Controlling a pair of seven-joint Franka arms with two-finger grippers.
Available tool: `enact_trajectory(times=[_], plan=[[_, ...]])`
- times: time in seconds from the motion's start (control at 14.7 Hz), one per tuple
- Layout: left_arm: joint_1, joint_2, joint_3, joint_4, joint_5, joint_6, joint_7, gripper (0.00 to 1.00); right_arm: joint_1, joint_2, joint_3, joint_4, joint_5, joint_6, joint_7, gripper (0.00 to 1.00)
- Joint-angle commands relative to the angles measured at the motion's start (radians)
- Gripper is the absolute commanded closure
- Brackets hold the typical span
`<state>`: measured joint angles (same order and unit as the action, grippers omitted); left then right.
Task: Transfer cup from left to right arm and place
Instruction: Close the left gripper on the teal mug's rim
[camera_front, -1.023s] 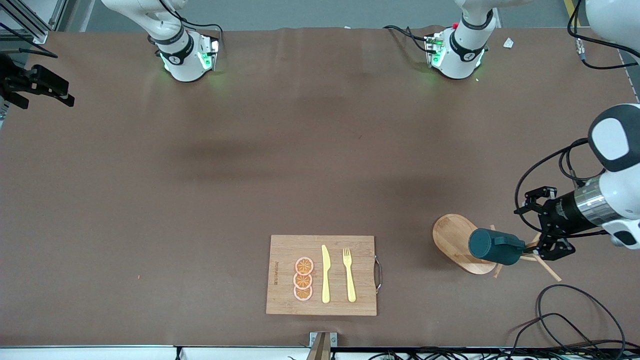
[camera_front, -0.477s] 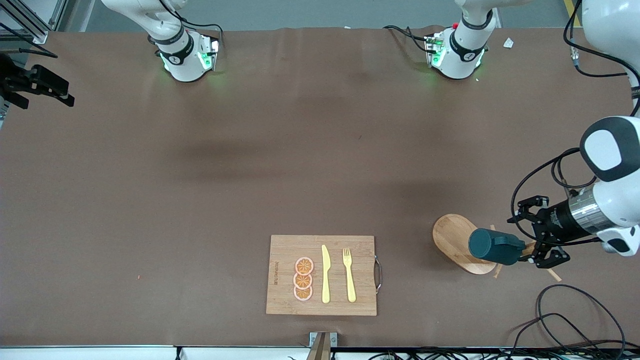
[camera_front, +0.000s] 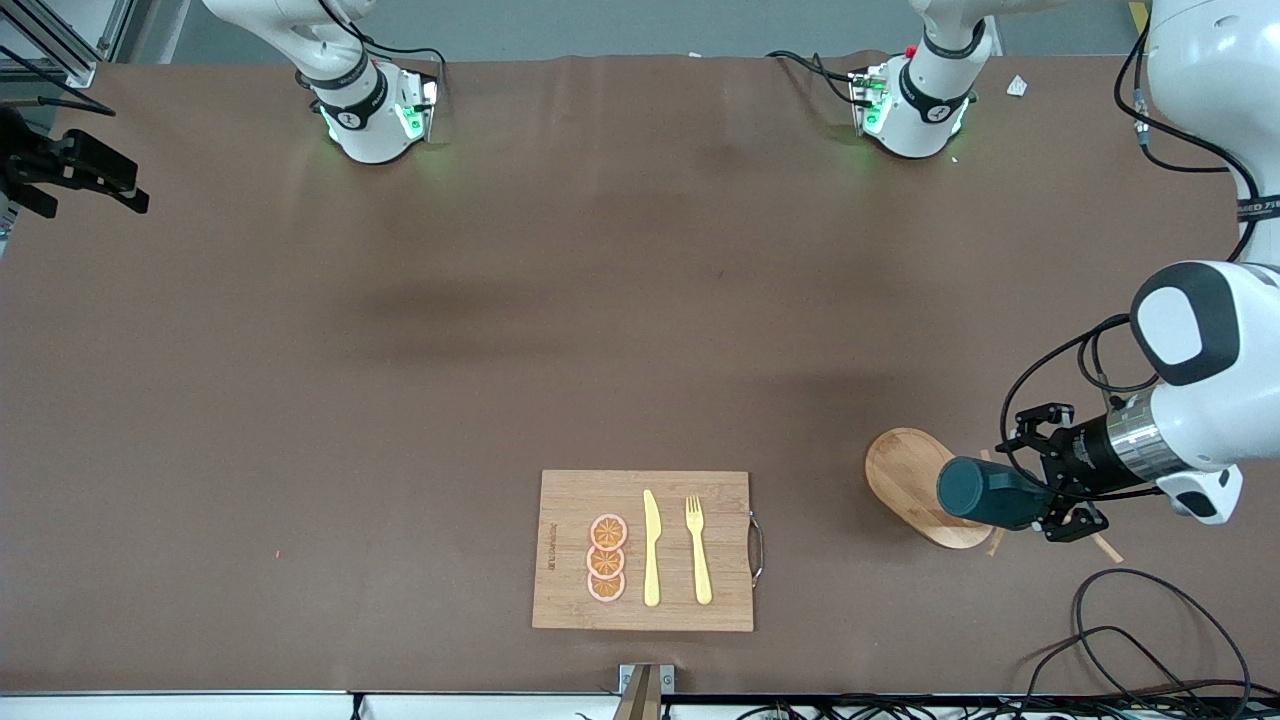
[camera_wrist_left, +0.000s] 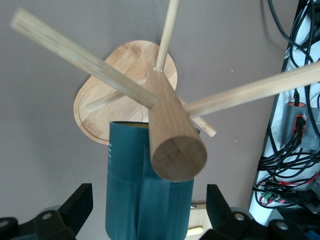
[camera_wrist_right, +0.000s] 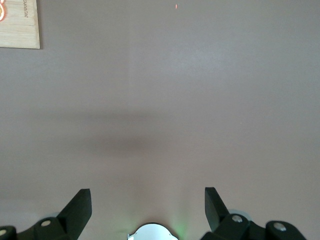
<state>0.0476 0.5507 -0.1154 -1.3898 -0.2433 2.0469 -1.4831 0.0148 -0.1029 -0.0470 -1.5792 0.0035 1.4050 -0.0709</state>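
While the teal cup (camera_front: 990, 493) hung on the wooden mug tree (camera_front: 925, 487) at lower right, the left gripper (camera_front: 1045, 487) straddled it with fingers spread, not clamping. The right gripper (camera_wrist_right: 148, 210) waited open over bare table at the upper left edge.

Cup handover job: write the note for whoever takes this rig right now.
Left gripper: open, fingers on either side of the cup, not closed on it.
Right gripper: open, over bare table; that arm waits.
Cup: hanging on the wooden mug rack toward the left arm's end of the table, beside the cutting board.
Under way: the left arm's approach to the cup.
Left: grasp, lift off the peg, pass to the right gripper, place.
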Motion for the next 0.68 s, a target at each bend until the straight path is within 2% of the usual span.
enact_trajectory(times=[0.0, 0.61], plan=[[-0.008, 0.012, -0.004, 0.005, 0.021, 0.022, -0.005, 0.00, 0.008, -0.003, -0.002, 0.001, -0.014, -0.001, -0.010, 0.00], [-0.020, 0.046, -0.006, 0.005, 0.015, 0.062, -0.006, 0.00, 0.008, -0.003, -0.002, 0.001, -0.014, -0.001, -0.010, 0.00]])
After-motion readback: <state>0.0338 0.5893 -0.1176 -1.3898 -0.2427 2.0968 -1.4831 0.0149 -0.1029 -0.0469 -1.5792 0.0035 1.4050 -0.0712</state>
